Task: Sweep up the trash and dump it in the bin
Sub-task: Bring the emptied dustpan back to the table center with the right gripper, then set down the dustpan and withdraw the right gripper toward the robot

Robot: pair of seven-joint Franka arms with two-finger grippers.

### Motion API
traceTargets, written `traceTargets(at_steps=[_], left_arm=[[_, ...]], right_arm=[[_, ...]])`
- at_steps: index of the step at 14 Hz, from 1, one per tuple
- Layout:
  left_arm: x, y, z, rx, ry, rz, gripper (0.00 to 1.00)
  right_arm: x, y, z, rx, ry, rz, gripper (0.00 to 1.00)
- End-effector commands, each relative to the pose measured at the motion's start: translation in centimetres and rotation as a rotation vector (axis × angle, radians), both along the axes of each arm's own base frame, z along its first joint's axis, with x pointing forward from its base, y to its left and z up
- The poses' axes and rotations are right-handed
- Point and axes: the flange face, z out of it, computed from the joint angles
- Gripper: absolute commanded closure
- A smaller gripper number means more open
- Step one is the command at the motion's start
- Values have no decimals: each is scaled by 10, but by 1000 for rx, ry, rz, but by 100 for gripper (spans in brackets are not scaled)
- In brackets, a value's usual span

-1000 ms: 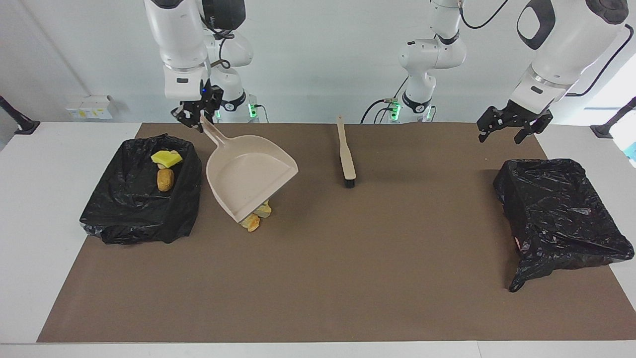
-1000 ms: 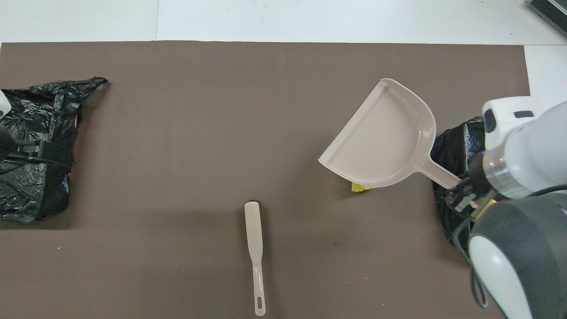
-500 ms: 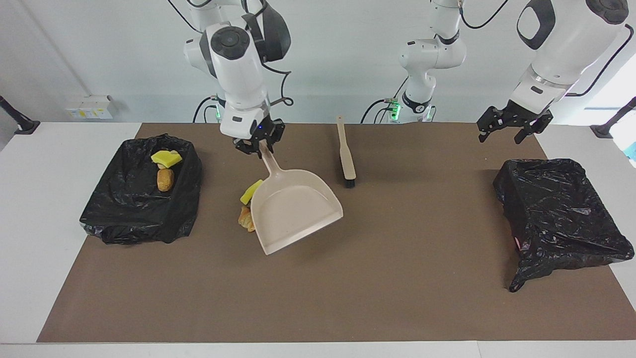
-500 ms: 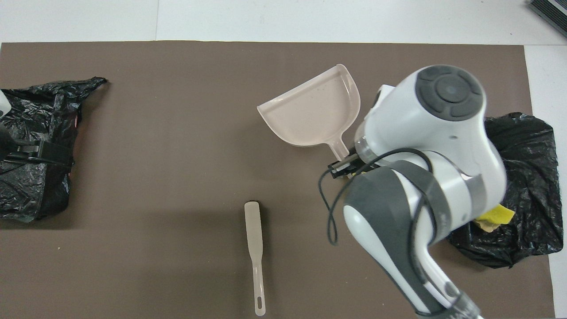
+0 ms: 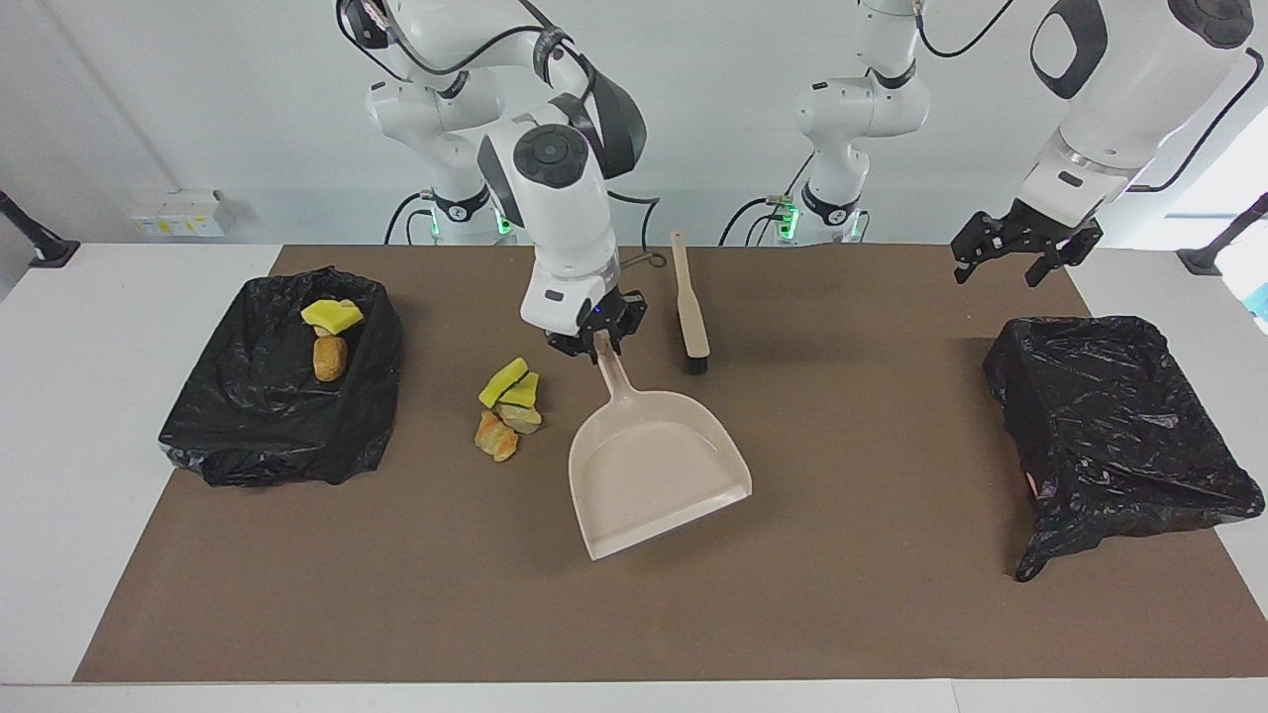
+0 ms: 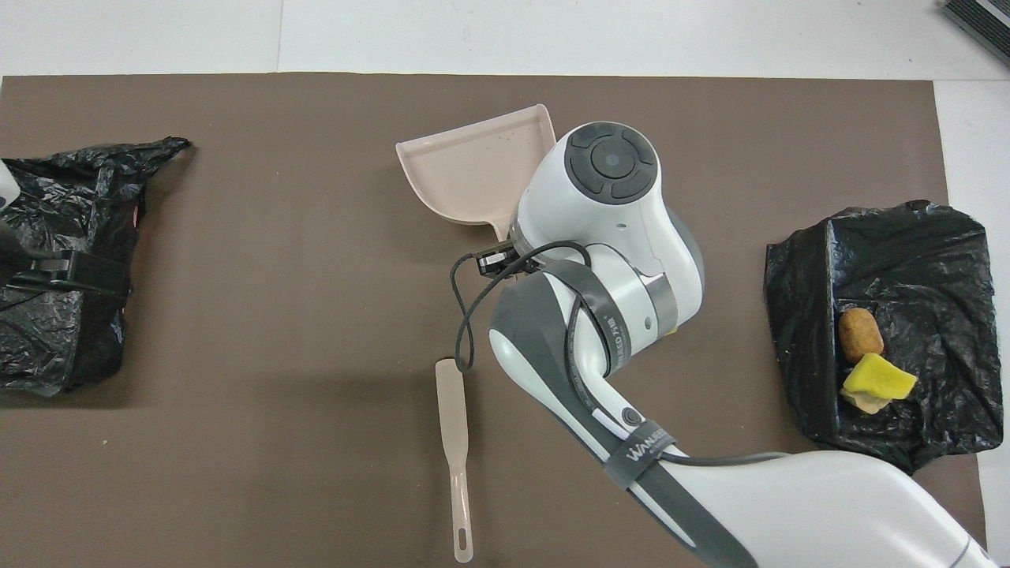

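My right gripper point(image 5: 595, 344) is shut on the handle of the beige dustpan point(image 5: 654, 475), whose empty pan slopes down to the brown mat, farther from the robots. A small pile of trash point(image 5: 508, 406), yellow-green wedges and tan lumps, lies on the mat beside the dustpan toward the right arm's end. In the overhead view the right arm hides that pile and part of the dustpan point(image 6: 473, 170). The black-lined bin point(image 5: 248, 436) at the right arm's end holds a yellow wedge point(image 5: 332, 316) and a brown lump point(image 5: 329, 357). My left gripper point(image 5: 1001, 265) waits open above a second black bin point(image 5: 1119, 426).
A beige brush point(image 5: 690, 317) lies on the mat close to the robots, next to the right gripper; it also shows from overhead as the brush point(image 6: 453, 426). The brown mat point(image 5: 842, 594) covers most of the white table.
The right arm has carried the dustpan from beside the bin, over the trash pile, toward the middle of the table. The pile now lies uncovered. The left arm has not moved.
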Motion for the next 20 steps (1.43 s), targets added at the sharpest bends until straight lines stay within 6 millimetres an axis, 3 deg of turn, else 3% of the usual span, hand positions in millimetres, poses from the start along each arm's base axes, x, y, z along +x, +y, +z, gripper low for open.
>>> traceTargets(at_steps=[1, 5, 11, 14, 16, 17, 19, 20], left_arm=[[-4, 5, 3, 21, -4, -7, 0], [-4, 4, 3, 21, -4, -8, 0], [-4, 4, 3, 21, -4, -8, 0], [-4, 4, 3, 21, -4, -8, 0], [-4, 4, 3, 21, -4, -8, 0], [-4, 4, 3, 21, -4, -7, 0], [-4, 4, 3, 21, -4, -8, 0], [-4, 4, 3, 21, -2, -7, 0]], right_arm=[[2, 26, -18, 8, -16, -49, 100], [3, 40, -39, 36, -42, -113, 100], [3, 40, -55, 44, -38, -142, 100], [1, 32, -70, 51, -36, -168, 87], [0, 31, -72, 52, -33, -171, 83], [1, 31, -72, 53, -36, -171, 74], [0, 33, -69, 47, -42, -167, 0], [-1, 37, -63, 50, -50, -158, 0]])
